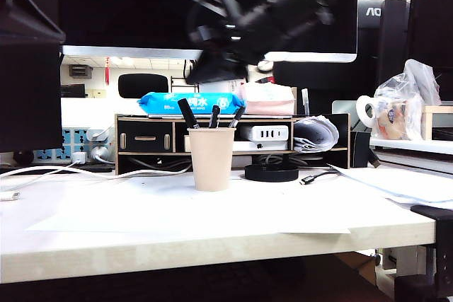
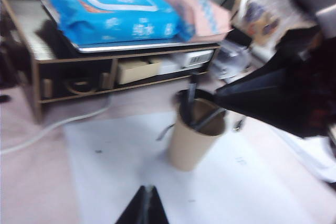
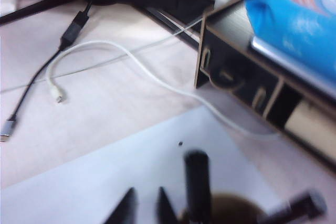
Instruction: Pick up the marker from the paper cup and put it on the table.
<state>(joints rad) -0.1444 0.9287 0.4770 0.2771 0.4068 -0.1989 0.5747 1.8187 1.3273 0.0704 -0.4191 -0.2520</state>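
The beige paper cup (image 1: 211, 158) stands upright on the white table (image 1: 85, 245), on a sheet of paper. Three dark pens (image 1: 187, 113) stick out of it; blur hides any lettering, so I cannot tell which is the marker. My right gripper (image 3: 146, 199) hovers well above the cup's rim (image 3: 231, 208), open and empty, higher than the pens' tops. In the exterior view it is a blurred dark mass (image 1: 212, 68) over the cup. My left gripper (image 2: 147, 190) is shut and empty, high up, far to the left of the cup (image 2: 191, 145).
A black-and-wood drawer shelf (image 1: 145, 136) stands behind the cup with a blue wipes pack (image 1: 191, 102) on top. White cable (image 3: 131, 59) and black cable (image 3: 68, 35) lie at the table's left. A black round disc (image 1: 271, 172) sits right of the cup.
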